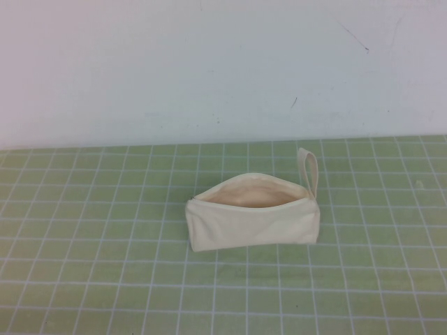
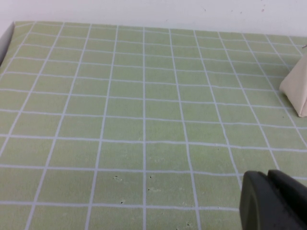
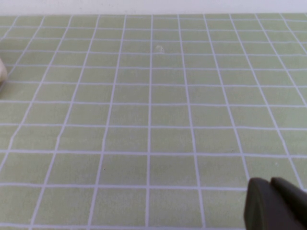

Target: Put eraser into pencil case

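The cream-white pencil case [image 1: 253, 216] lies in the middle of the green grid mat in the high view, its zip mouth open and its paler lining showing, its loop strap [image 1: 308, 167] at its right end. One end of it shows in the left wrist view [image 2: 296, 91]. The eraser is not in view in any frame. My left gripper [image 2: 266, 181] hangs over bare mat to the left of the pouch, its two dark fingers pressed together and empty. My right gripper [image 3: 269, 186] hangs over bare mat to the right, its fingers together and empty. Neither arm shows in the high view.
The green mat with white grid lines [image 1: 105, 279] covers the table up to a white back wall [image 1: 209, 70]. A sliver of pale fabric shows at the edge of the right wrist view [image 3: 2, 72]. The mat's edge shows in the left wrist view [image 2: 8, 40].
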Robot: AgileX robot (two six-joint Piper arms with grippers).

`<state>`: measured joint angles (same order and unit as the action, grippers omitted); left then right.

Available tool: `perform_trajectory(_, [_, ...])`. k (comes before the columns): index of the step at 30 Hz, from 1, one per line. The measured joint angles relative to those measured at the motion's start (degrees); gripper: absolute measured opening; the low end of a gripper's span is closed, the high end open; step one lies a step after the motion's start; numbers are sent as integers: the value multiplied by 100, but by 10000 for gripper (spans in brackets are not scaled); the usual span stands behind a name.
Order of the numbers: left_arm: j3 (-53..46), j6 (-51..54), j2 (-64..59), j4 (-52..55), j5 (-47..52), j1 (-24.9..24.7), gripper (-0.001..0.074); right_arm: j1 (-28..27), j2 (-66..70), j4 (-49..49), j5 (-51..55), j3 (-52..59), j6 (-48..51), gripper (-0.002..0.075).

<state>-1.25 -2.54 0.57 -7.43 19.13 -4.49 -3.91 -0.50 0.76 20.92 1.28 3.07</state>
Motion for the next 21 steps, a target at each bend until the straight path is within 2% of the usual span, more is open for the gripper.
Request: perform_trajectory(21, [0, 68, 0, 0, 9, 0, -1, 0, 0, 0, 0, 0, 0, -1])
